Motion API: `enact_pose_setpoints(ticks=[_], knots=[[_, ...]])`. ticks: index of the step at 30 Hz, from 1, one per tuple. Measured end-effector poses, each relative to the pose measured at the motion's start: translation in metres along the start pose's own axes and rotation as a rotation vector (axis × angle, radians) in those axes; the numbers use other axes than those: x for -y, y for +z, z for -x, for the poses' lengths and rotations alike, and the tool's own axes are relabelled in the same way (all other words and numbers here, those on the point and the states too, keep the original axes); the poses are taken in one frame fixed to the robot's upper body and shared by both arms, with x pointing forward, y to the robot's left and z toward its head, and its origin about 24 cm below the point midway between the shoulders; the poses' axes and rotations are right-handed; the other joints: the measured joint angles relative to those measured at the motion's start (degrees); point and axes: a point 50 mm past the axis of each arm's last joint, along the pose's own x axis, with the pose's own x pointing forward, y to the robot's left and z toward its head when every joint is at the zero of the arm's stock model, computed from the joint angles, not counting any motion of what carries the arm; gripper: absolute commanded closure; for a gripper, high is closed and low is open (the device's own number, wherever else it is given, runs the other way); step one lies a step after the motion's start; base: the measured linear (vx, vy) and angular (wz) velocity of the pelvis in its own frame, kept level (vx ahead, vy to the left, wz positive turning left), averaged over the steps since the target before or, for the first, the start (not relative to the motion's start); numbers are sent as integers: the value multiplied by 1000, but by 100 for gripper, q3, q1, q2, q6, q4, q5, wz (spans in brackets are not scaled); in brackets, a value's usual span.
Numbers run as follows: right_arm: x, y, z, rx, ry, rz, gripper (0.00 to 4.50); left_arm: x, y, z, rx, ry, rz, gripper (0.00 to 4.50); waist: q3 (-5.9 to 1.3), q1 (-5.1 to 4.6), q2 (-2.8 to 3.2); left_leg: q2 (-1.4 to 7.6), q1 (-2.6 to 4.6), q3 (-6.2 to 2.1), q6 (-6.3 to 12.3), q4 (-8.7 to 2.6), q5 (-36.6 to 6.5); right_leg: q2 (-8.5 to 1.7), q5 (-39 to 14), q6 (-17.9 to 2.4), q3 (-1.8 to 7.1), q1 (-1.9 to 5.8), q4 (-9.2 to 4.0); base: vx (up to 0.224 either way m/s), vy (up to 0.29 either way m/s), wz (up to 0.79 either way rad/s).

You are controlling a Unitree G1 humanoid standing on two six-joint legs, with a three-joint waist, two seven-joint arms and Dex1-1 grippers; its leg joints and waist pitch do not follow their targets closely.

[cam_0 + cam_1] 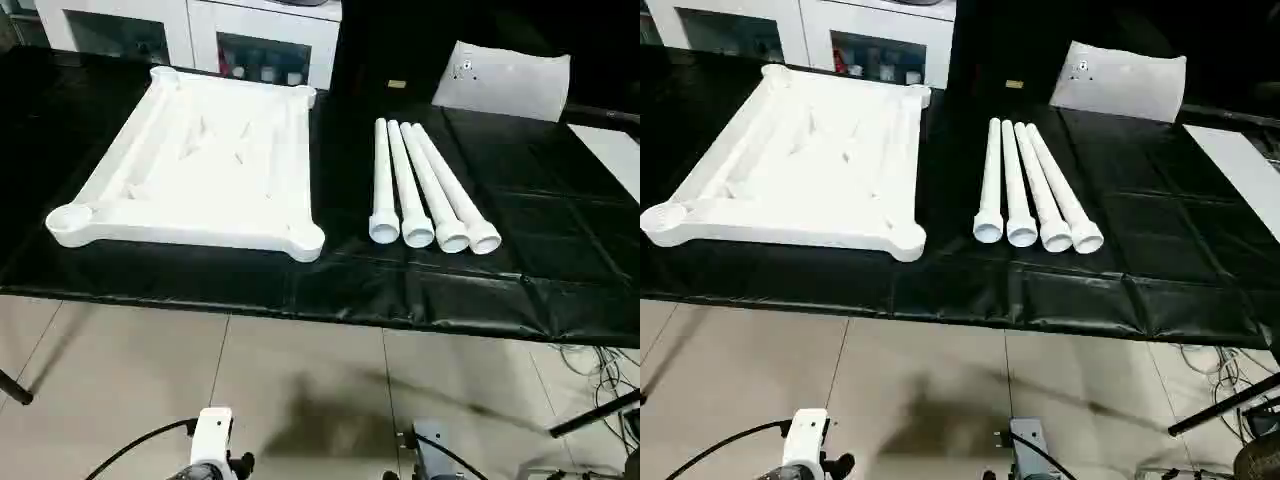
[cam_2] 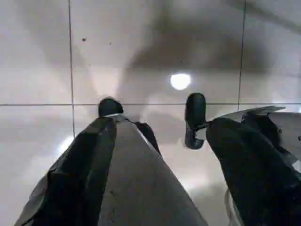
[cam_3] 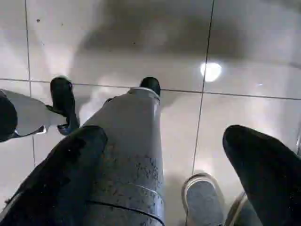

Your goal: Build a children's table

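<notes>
Both jaws stand wide and empty, low over the floor. The tabletop (image 1: 205, 170) lies underside up on the worktop (image 1: 520, 270), four legs (image 1: 425, 190) just beside. Take one leg mid-shaft, then seat it squarely in a corner socket (image 1: 305, 240).

Overhead lamp glare on glossy floor tiles (image 2: 180, 81)

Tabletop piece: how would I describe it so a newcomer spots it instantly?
On the black-covered bench, look at the left half, in front of the white glass-door cabinets. There lies the tabletop, a big white rectangular tray-like slab, underside up. Unlike the four slim legs to its right, it is wide, rimmed, with round corner sockets.
</notes>
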Motion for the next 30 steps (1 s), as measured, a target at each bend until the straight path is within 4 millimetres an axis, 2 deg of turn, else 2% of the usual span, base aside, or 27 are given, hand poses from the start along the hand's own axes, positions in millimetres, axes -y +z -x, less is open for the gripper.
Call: enact_pose_setpoints(ticks=[28,29,30], knots=[[0,0,0,0,0,0,0,0,0,0,0,0,0,96,0,0,0,0,1,0,1,2,1,0,0,0,1,0,8,0,0,0],[5,1,0,-10,-74,7,0,-5,15,-5,-23,40,-32,96,18,21,11,0,7,-1,0,12,8,-2,1,-4,-4,-6,20,0,0,0],[7,10,0,0,-116,24,0,-10,25,-6,-34,70,-55,96,18,14,-9,0,1,-1,2,25,27,-1,17,-31,-4,-33,39,0,0,0]])
